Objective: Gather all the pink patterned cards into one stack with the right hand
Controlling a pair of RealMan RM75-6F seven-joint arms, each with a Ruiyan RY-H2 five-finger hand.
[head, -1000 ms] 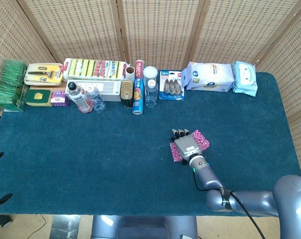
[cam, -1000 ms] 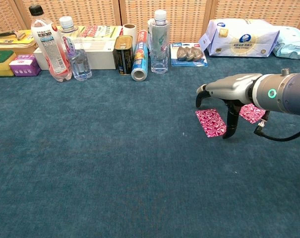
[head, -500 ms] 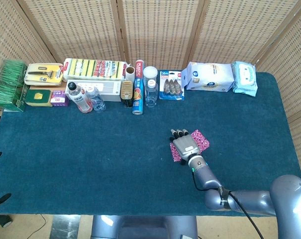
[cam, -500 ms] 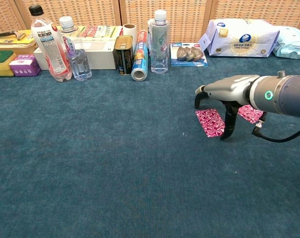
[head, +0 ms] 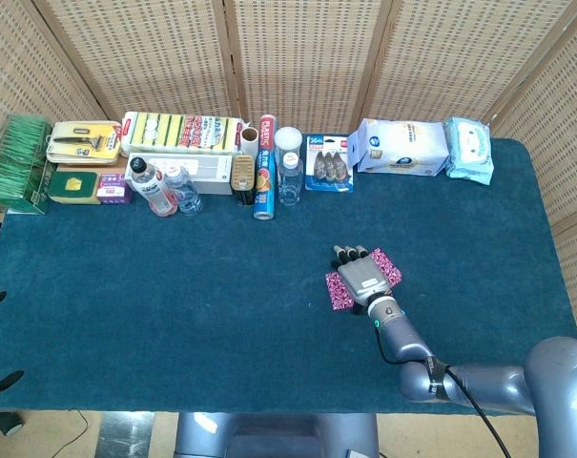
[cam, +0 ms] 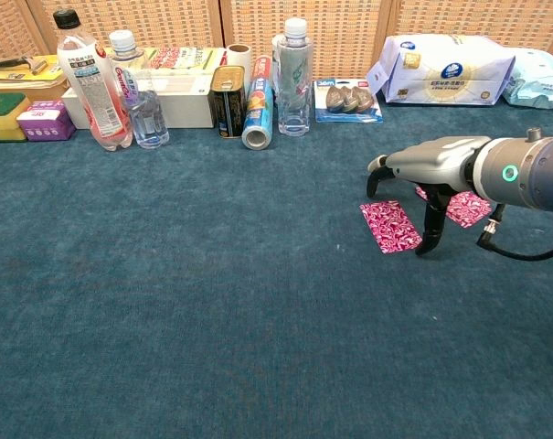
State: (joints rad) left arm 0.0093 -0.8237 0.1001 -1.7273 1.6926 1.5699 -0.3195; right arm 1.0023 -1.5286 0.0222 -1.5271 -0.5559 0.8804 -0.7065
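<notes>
Teal table [cam: 212, 347] | bottles [cam: 121, 91] far back | right hand [cam: 431, 174] spread over pink cards [cam: 390, 226]

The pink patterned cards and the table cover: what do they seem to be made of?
The pink patterned cards look like thin printed card or paper: flat, sharp-edged, matte, though that is uncertain. The table cover looks like teal fabric, probably felt or low-pile carpet, given its fuzzy, mottled, unshiny surface.

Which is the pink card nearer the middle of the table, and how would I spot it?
Start at the row of bottles and packets along the back of the blue table, then come forward toward the grey right hand. The nearer pink card lies flat on the cloth, just below that hand's fingers. Unlike the other pink card, mostly hidden behind the hand, it shows almost whole.
</notes>
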